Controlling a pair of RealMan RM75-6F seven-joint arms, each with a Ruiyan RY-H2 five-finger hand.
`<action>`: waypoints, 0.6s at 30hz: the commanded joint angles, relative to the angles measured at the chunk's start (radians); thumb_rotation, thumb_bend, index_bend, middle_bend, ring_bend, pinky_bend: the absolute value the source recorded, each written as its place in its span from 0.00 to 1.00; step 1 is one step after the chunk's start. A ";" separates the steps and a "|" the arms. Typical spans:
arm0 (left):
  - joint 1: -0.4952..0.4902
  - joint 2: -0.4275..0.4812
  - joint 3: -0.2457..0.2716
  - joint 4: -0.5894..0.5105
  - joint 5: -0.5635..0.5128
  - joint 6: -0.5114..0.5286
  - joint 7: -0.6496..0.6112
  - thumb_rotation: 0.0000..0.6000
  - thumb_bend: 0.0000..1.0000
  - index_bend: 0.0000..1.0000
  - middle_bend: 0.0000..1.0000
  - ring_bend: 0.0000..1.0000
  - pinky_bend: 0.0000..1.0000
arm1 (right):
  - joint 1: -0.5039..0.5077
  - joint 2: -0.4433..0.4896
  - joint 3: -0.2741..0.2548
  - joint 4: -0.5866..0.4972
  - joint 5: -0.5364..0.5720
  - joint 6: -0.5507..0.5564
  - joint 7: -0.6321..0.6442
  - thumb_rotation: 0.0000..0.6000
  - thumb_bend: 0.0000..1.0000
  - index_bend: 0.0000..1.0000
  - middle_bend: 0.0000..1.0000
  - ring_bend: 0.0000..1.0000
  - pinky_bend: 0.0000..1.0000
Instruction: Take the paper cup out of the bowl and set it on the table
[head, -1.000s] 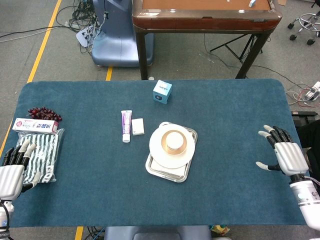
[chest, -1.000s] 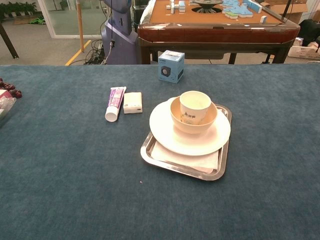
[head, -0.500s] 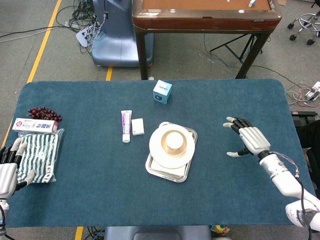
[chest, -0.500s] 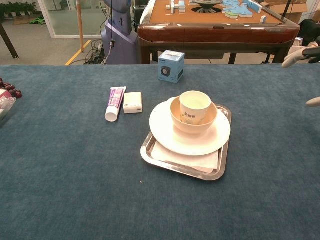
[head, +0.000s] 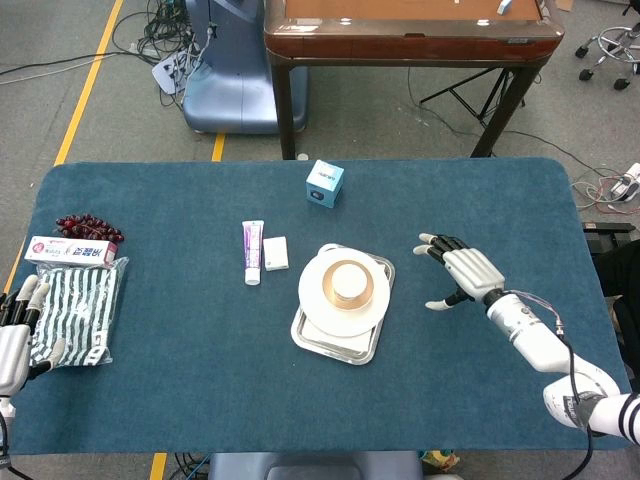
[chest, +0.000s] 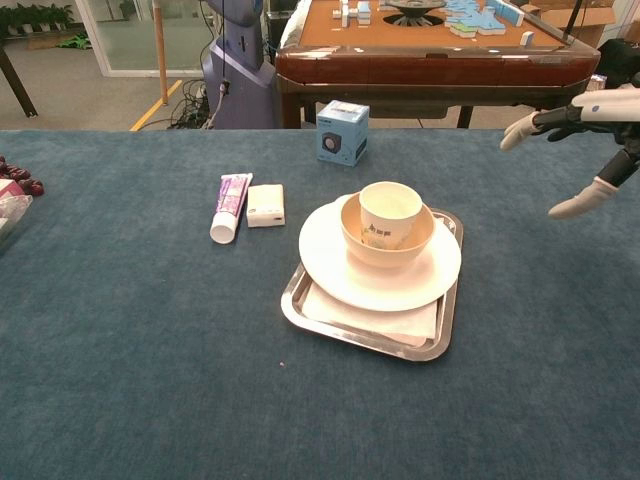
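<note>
A white paper cup (chest: 389, 212) (head: 348, 281) stands upright inside a tan bowl (chest: 357, 240) (head: 331, 293). The bowl sits on a white plate (chest: 330, 262) (head: 313, 305), and the plate rests on a steel tray (chest: 300, 302) (head: 306, 338) in the middle of the table. My right hand (head: 462, 272) (chest: 585, 140) hovers open to the right of the tray, fingers spread and pointing toward the cup, holding nothing. My left hand (head: 14, 335) hovers open at the table's left edge, far from the cup.
A toothpaste tube (head: 252, 252) and a small white box (head: 276, 253) lie left of the tray. A blue cube box (head: 324, 183) stands behind it. At the far left lie a striped pouch (head: 82, 310), a toothpaste carton (head: 70, 250) and dark grapes (head: 88, 226).
My right hand has travelled left from the table's right edge toward the tray, staying open. My left hand has barely moved.
</note>
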 joint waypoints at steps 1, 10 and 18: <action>0.000 0.003 -0.001 0.000 -0.002 -0.001 -0.006 1.00 0.32 0.00 0.00 0.00 0.00 | 0.031 -0.022 0.003 0.010 0.024 -0.035 -0.018 1.00 0.05 0.19 0.07 0.00 0.00; 0.003 0.016 -0.007 0.000 -0.007 -0.001 -0.036 1.00 0.32 0.00 0.00 0.00 0.00 | 0.126 -0.101 0.015 0.042 0.108 -0.122 -0.098 1.00 0.04 0.19 0.07 0.00 0.00; 0.003 0.024 -0.009 0.002 -0.012 -0.007 -0.057 1.00 0.32 0.00 0.00 0.00 0.00 | 0.200 -0.161 0.021 0.074 0.191 -0.174 -0.174 1.00 0.04 0.19 0.06 0.00 0.00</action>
